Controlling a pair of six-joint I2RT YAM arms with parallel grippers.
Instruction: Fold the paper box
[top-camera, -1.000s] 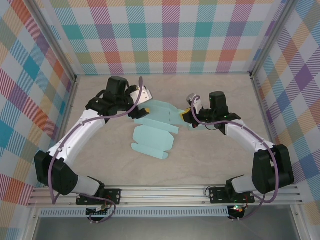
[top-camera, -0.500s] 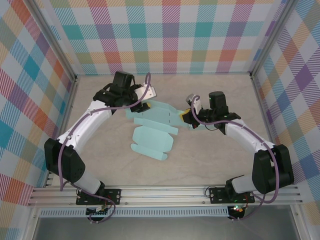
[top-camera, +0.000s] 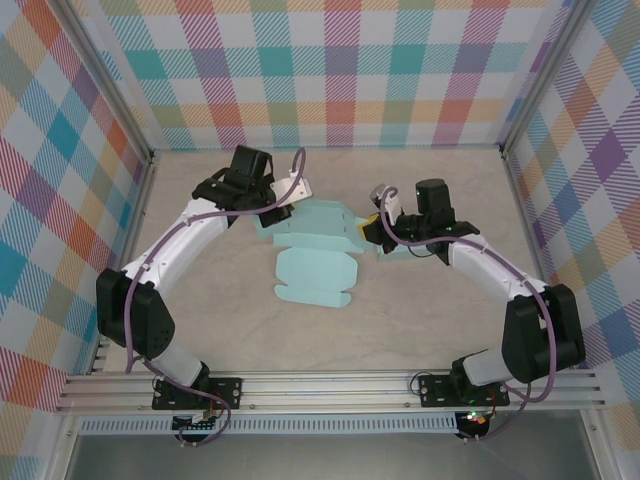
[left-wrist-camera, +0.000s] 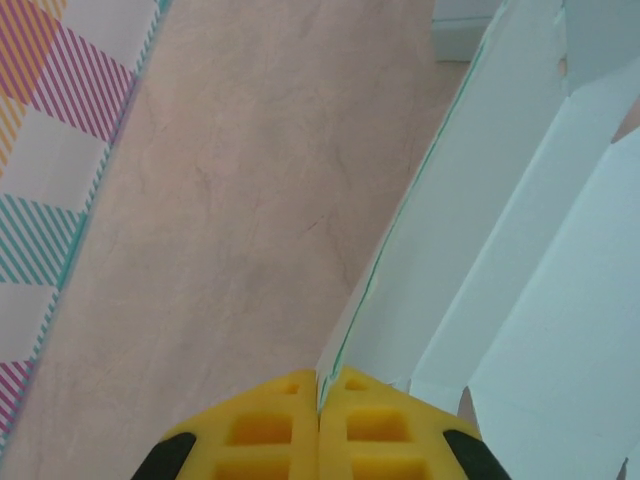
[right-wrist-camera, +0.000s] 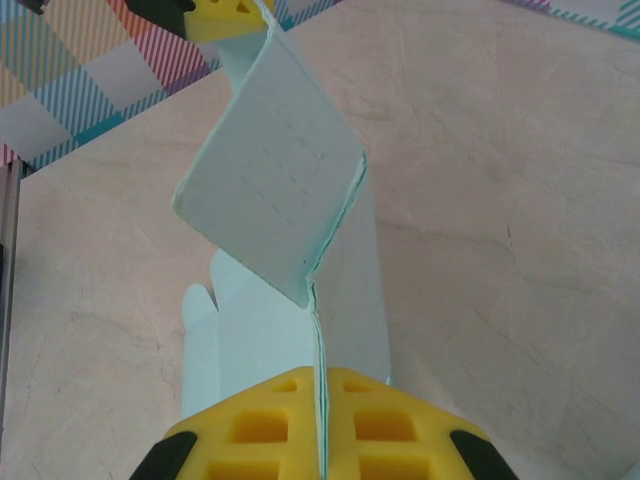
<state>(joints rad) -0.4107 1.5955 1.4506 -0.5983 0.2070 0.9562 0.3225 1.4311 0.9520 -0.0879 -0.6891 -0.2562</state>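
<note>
Two closed grips hold the pale mint-green die-cut paper box (top-camera: 312, 280), which sits partly lifted and unfolded at the middle of the beige table (top-camera: 420, 330). The left gripper (left-wrist-camera: 318, 388) has its yellow pads (left-wrist-camera: 260, 432) pinched on a thin panel edge at the box's far left corner, and the right gripper (right-wrist-camera: 320, 390) clamps a panel edge on its right side. With the sheet twisted between them, I judge that uneven pulling or turning could tear it, crease it off its score lines, or slide the thin edge out of the pads.
</note>
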